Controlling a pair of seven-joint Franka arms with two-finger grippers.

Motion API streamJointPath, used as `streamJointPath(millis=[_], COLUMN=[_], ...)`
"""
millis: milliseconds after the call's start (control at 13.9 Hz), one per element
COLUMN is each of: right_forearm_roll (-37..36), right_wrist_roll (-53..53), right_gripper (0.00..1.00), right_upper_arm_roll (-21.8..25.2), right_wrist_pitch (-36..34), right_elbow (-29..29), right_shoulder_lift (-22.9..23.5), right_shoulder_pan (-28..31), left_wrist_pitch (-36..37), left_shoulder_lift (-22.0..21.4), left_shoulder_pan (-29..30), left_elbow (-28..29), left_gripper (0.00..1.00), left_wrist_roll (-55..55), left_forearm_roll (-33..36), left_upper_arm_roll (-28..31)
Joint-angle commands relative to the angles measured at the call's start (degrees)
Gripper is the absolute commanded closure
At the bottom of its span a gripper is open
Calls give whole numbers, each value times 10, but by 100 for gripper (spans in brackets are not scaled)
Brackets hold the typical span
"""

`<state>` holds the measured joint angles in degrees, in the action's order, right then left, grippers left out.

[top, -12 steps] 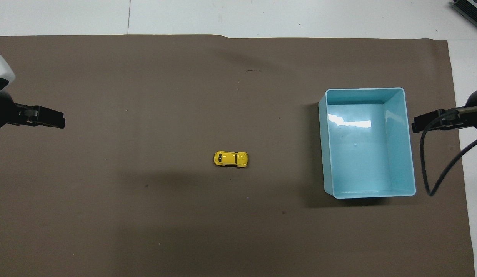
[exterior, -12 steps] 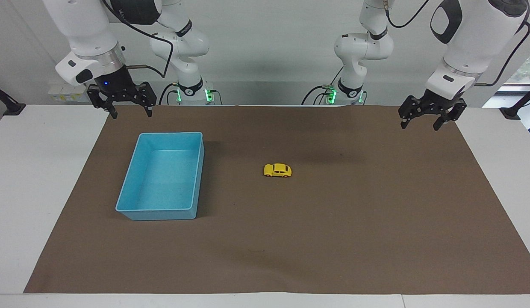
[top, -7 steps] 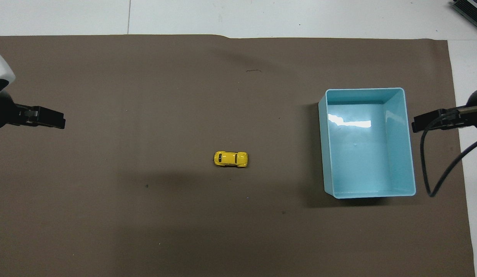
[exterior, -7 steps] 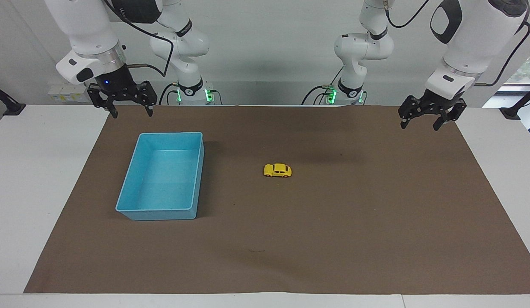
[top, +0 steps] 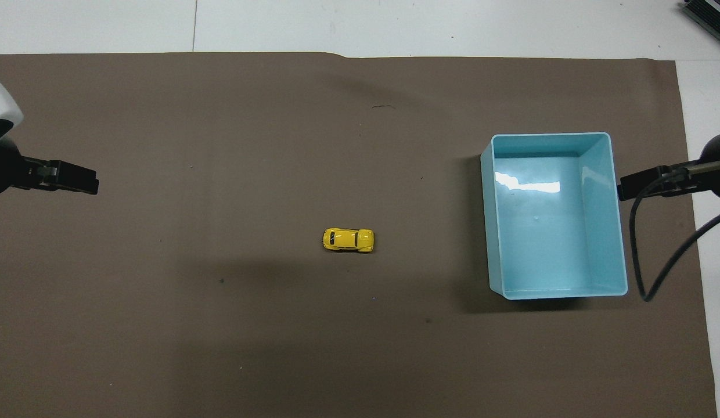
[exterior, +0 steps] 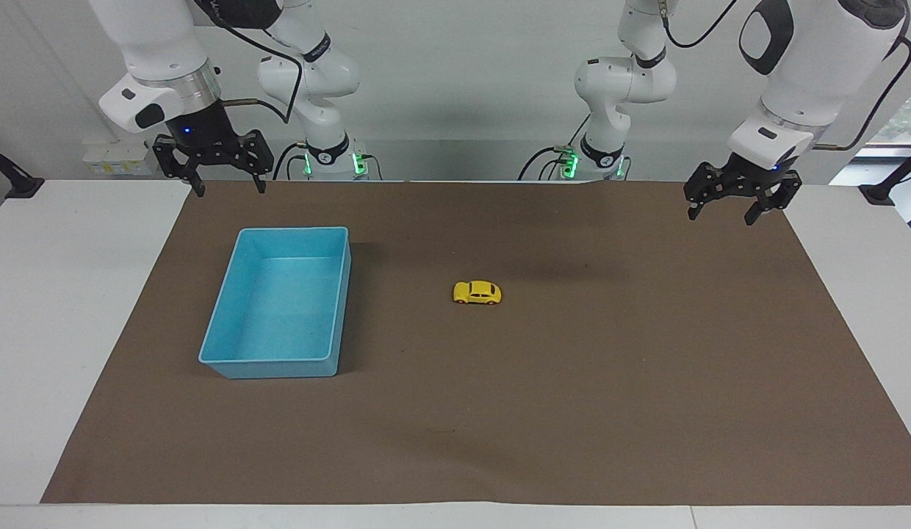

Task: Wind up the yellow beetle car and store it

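The yellow beetle car point(exterior: 477, 292) stands on its wheels on the brown mat, mid-table; it also shows in the overhead view point(top: 348, 240). The blue bin point(exterior: 294, 230) sits empty beside it, toward the right arm's end of the table, its rim clear in the overhead view point(top: 550, 134). My right gripper point(exterior: 229, 191) is open and empty, raised by the bin's outer long side; its tip shows in the overhead view point(top: 630, 188). My left gripper point(exterior: 721, 218) is open and empty, raised over the mat at the left arm's end point(top: 84, 180).
The brown mat point(exterior: 573, 382) covers most of the white table point(exterior: 59, 294). A black cable point(top: 656, 255) hangs from the right arm beside the bin. Both arm bases point(exterior: 330, 158) stand at the robots' edge of the table.
The right gripper has risen a little and drifted slightly toward the bin. The left gripper, the car and the bin have not visibly moved.
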<state>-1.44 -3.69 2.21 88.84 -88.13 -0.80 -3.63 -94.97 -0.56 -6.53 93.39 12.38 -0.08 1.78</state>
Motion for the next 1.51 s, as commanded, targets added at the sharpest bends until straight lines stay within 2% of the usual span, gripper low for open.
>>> streamJointPath(millis=[0, 505, 721, 1154, 1443], right_forearm_roll=[4, 5, 5, 5, 5], right_wrist_roll=[7, 7, 8, 7, 8], right_gripper=[0, 0, 0, 0, 0], right_upper_arm_roll=[-1, 2, 2, 4, 5], right_wrist_pitch=[-7, -7, -6, -6, -6], right_elbow=[0, -1, 0, -1, -1], right_shoulder_lift=[-4, -4, -4, -4, -4], right_shoulder_pan=[1, 6, 6, 7, 7], left_wrist_pitch=[-14, -18, -35, -136, -218], left_shoulder_lift=[-11, 45, 83, 147, 185], left_shoulder_pan=[4, -3, -37, -109, -155], left_elbow=[18, -4, -5, 6, 20], left_gripper=[0, 0, 0, 0, 0], left_wrist_roll=[103, 318, 369, 471, 463], left_forearm_roll=[-8, -31, -30, -40, -48], left_upper_arm_roll=[-2, -12, -13, -12, -12])
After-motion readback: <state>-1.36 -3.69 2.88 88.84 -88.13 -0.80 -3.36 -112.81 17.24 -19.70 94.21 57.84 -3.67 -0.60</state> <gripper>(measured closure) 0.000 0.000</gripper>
